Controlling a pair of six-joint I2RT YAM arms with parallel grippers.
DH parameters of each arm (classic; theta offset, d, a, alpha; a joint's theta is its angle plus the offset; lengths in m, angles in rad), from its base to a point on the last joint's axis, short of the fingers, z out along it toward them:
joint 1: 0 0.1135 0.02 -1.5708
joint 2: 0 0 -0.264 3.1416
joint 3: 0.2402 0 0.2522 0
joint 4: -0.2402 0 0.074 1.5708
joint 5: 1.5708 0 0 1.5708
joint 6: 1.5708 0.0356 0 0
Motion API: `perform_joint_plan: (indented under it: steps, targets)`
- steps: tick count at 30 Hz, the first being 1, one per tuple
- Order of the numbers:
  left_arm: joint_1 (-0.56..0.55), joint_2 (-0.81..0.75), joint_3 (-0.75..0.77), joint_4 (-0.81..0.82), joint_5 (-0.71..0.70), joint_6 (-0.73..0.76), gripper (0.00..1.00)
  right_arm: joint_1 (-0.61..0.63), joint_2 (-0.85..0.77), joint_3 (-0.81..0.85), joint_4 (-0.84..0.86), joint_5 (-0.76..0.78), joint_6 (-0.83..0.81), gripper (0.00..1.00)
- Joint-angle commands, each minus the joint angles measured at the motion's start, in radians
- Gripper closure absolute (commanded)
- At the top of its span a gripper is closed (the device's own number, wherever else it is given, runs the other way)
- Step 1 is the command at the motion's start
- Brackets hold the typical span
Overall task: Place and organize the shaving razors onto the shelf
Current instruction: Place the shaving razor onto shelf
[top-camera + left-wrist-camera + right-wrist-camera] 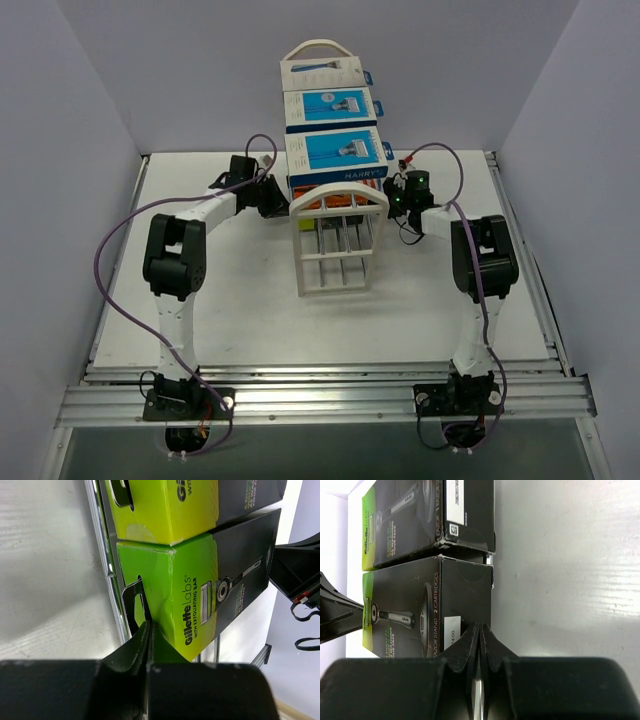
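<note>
your white table (220,310) carries the cream shelf (338,190) at centre; blue-and-white razor boxes (335,150) line its upper side; black-and-lime razor boxes (200,595) sit lower between the bars; your left gripper (148,630), fingers pressed together on nothing, noses one box's green end; your right gripper (479,630), likewise pressed together, points at a black end.

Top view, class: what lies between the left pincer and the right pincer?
The shelf stands between them in the top view; the wrist views show black-and-lime razor boxes on it, filling that stretch.
</note>
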Motion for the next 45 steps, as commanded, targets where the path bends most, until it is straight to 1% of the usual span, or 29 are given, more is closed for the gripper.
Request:
perform_joint_plan:
  steps: [1, 17, 27, 29, 30, 32, 34, 35, 36, 39, 41, 42, 44, 45]
  targets:
    - [-0.025, 0.012, 0.073, 0.055, 0.069, -0.022, 0.98, 0.037, 0.023, 0.032, 0.032, -0.120, 0.022, 1.00]
    - [-0.002, 0.051, 0.133, 0.040, 0.075, -0.022, 0.98, 0.038, 0.057, 0.048, 0.070, -0.128, 0.053, 1.00]
    - [-0.003, 0.020, 0.090, 0.060, 0.075, -0.020, 0.98, 0.035, 0.051, 0.051, 0.067, -0.122, 0.057, 1.00]
    - [-0.002, 0.014, 0.086, 0.051, 0.071, -0.016, 0.98, 0.035, 0.043, 0.046, 0.066, -0.120, 0.057, 0.99]
    - [-0.002, 0.013, 0.081, 0.046, 0.058, -0.011, 0.98, 0.034, 0.040, 0.045, 0.061, -0.119, 0.057, 0.93]
    - [0.006, 0.005, 0.079, 0.014, 0.038, -0.006, 0.92, 0.032, 0.028, 0.042, 0.055, -0.114, 0.054, 0.87]
    - [0.021, -0.009, 0.052, 0.024, 0.029, -0.017, 0.89, 0.028, 0.016, 0.040, 0.031, -0.097, 0.048, 0.72]
    - [0.026, -0.021, 0.044, 0.029, 0.029, -0.019, 0.84, 0.025, 0.010, 0.040, 0.015, -0.094, 0.043, 0.67]
    - [0.032, -0.027, 0.038, 0.029, 0.029, -0.019, 0.79, 0.020, 0.005, 0.033, 0.015, -0.094, 0.043, 0.66]
    - [0.056, -0.061, 0.012, 0.041, 0.037, -0.023, 0.78, -0.006, -0.018, 0.014, 0.018, -0.096, 0.051, 0.65]
    - [0.072, -0.087, -0.013, 0.061, 0.041, -0.025, 0.75, -0.034, -0.038, -0.004, 0.026, -0.102, 0.054, 0.64]
    - [0.073, -0.095, -0.016, 0.069, 0.048, -0.026, 0.68, -0.043, -0.050, -0.018, 0.027, -0.103, 0.057, 0.64]
    - [0.078, -0.116, -0.029, 0.089, 0.061, -0.026, 0.62, -0.066, -0.059, -0.030, 0.035, -0.114, 0.060, 0.63]
    - [0.078, -0.124, -0.034, 0.095, 0.061, -0.026, 0.57, -0.074, -0.069, -0.036, 0.038, -0.117, 0.065, 0.63]
